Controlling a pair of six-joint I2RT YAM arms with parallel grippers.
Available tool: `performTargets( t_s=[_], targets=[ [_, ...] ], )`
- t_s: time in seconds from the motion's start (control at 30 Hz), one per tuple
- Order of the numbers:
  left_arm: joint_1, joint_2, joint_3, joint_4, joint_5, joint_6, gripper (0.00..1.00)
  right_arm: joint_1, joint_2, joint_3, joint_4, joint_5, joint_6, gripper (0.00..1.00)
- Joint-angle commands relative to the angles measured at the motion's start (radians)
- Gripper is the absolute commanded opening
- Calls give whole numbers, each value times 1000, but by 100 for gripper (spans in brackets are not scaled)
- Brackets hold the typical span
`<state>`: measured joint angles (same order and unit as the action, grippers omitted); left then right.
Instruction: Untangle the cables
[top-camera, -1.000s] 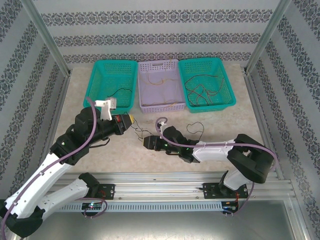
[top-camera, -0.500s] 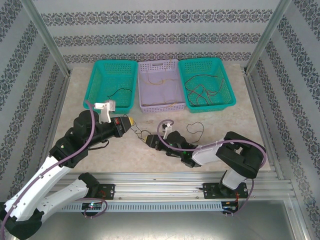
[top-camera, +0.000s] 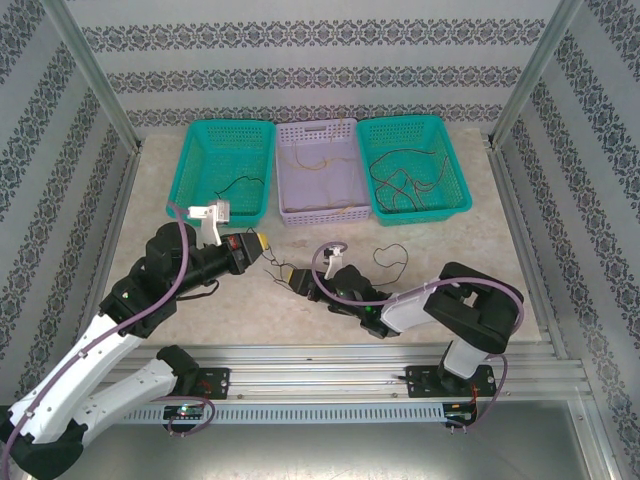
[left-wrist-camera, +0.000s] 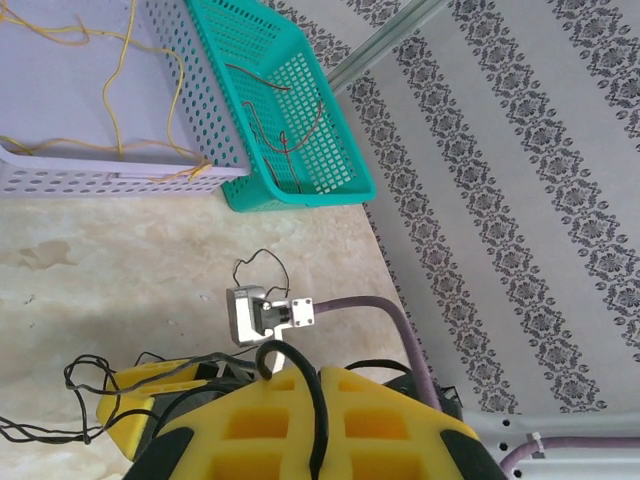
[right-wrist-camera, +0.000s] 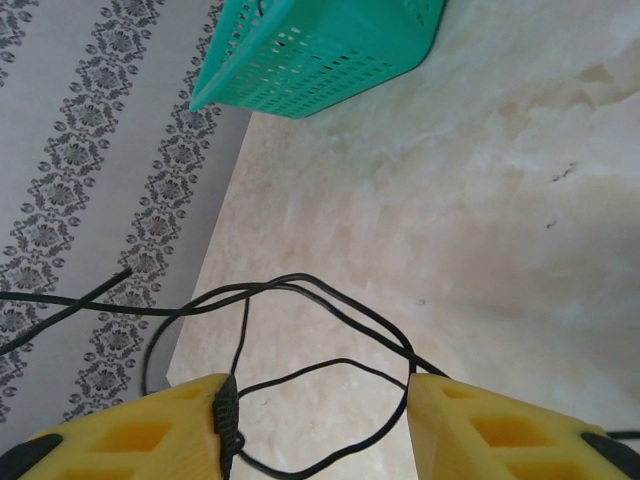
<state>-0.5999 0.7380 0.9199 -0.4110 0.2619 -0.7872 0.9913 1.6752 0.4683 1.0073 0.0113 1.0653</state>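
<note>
Thin black cables (top-camera: 275, 264), tangled in loose loops, low over the table (top-camera: 450, 250)

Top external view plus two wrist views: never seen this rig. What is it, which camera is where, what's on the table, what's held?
A left arm and a right arm are bolted at the near edge of a table. The wide picture comes from a fixed camera above and behind them. Each close-up comes from a camera on one wrist; the yellow blocks at its bottom are that arm's own fingers. At the back stand a left teal basket holding a black wire, a lilac basket holding yellow wires, and a right teal basket holding dark wires. A tangle of black cables sits between the arms. The left end effector is shut on a strand of it. The right end effector is open, black loops crossing its gap.
</note>
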Motion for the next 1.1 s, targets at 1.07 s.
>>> performTargets(
  t_s=[1.07],
  targets=[
    [6,-67,-77,138,32,-44,0,48,151,-4,332,190,68,16]
  ],
)
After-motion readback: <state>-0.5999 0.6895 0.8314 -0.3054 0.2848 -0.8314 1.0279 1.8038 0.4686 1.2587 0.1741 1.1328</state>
